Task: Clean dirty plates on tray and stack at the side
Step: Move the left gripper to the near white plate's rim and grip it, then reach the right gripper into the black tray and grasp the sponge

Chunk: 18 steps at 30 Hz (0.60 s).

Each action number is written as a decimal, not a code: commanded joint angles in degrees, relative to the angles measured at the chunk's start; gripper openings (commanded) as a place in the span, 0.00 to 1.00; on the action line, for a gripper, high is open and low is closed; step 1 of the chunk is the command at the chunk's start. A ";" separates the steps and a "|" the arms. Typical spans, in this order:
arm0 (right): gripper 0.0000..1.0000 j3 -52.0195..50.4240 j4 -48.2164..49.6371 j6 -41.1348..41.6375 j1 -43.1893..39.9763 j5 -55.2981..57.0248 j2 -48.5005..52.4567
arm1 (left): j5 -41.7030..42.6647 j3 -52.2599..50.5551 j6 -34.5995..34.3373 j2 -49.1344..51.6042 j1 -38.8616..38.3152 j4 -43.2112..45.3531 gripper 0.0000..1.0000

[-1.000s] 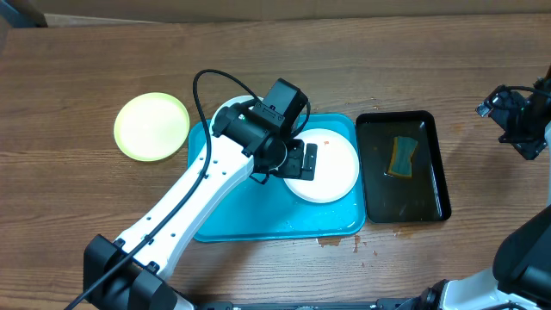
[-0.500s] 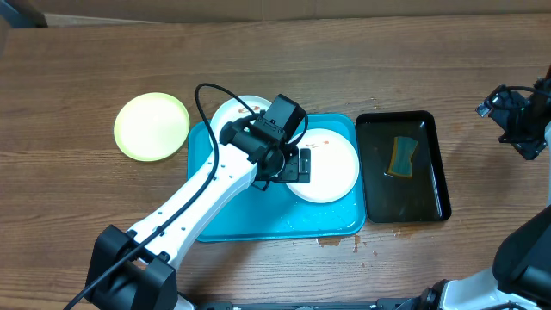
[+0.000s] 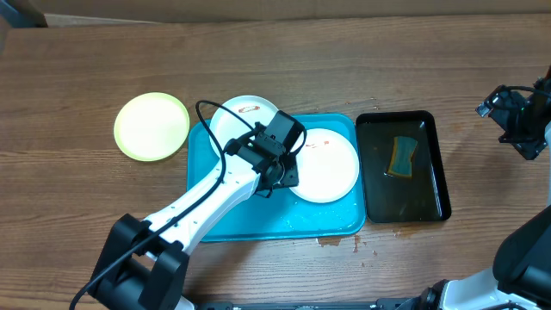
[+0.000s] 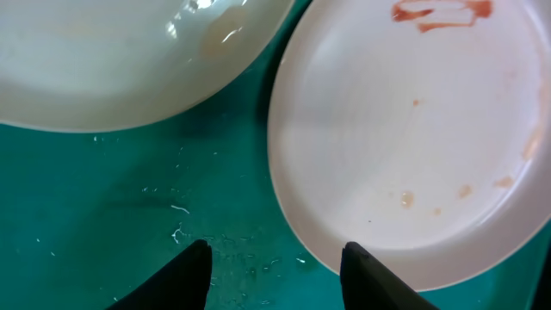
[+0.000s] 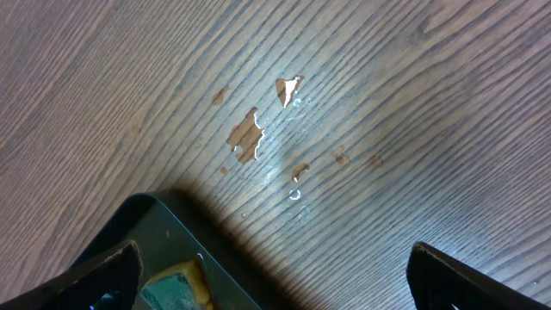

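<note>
Resting in turquoise tray (image 3: 288,220): two white plates (image 3: 331,168)

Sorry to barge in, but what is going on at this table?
The left claw hovers open over the turquoise tray, straddling the rim of a smeared white plate. A second white plate lies at the tray's back corner; the yellow-green plate sits on the table beside the tray. The right claw hangs open near the black tray, where the sponge lies.

glossy wet plastic tray (image 3: 301,220), matt grained wooden table (image 3: 77,60).
</note>
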 commanded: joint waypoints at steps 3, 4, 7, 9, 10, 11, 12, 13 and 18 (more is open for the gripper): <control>1.00 0.63 0.31 -0.17 -0.11 0.09 -0.07 | -0.31 -1.95 -2.78 3.78 -0.72 2.91 0.39; 1.00 0.63 0.31 -0.17 -0.11 0.09 -0.07 | -0.02 -1.95 -2.75 4.48 -0.90 3.30 0.38; 1.00 0.63 0.31 -0.17 -0.11 0.09 -0.07 | 2.78 -1.95 -2.71 6.60 -1.38 4.39 0.36; 1.00 0.63 0.31 -0.17 -0.11 0.09 -0.07 | 3.78 -1.95 -2.71 7.91 -1.77 5.18 0.36; 1.00 0.63 0.31 -0.17 -0.11 0.09 -0.07 | 3.78 -1.95 -2.71 8.68 -1.84 5.64 0.36; 1.00 0.63 0.31 -0.17 -0.11 0.09 -0.07 | 3.78 -1.95 -2.73 9.38 -1.86 6.10 0.35; 1.00 0.63 0.31 -0.17 -0.11 0.09 -0.07 | 4.11 -1.95 -2.73 10.40 -1.86 6.49 0.26; 1.00 0.63 0.31 -0.17 -0.11 0.09 -0.07 | 4.55 -1.95 -2.73 10.82 -1.86 6.56 0.21; 1.00 0.63 3.02 -0.17 -0.11 0.07 -0.07 | 5.97 -1.57 -1.09 10.93 -1.75 5.05 0.09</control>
